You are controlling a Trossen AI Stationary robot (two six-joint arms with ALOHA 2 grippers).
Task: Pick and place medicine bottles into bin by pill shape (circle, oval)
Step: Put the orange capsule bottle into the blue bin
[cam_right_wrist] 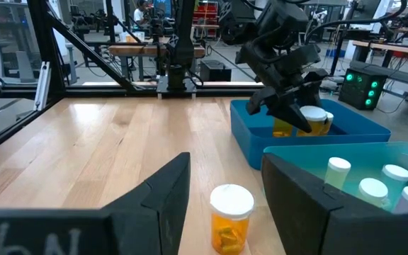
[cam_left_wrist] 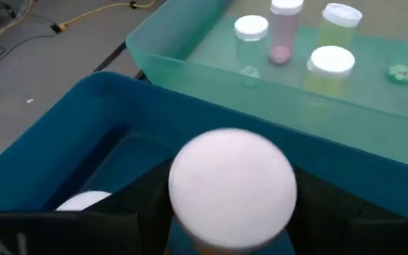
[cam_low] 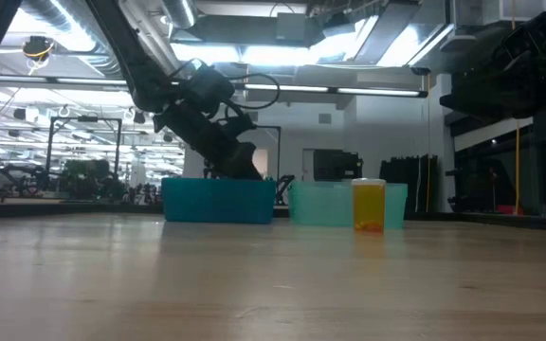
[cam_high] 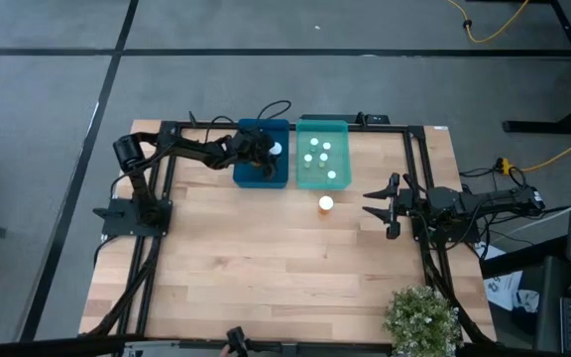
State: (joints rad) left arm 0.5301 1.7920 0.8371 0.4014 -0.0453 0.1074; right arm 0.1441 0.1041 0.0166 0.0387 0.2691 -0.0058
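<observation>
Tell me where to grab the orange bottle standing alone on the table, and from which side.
Grip the orange bottle across its round body, just under the white cap, coming level from the right gripper side. It stands upright in the open, and the teal bin sits just behind it.

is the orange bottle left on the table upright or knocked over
Upright. The orange bottle stands on the table with its white cap on top, just outside the green bin, in front of the open right claw.

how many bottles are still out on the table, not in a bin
1: an orange bottle stands on the table just in front of the green bin, left of the open right tool. None looks hidden.
</observation>
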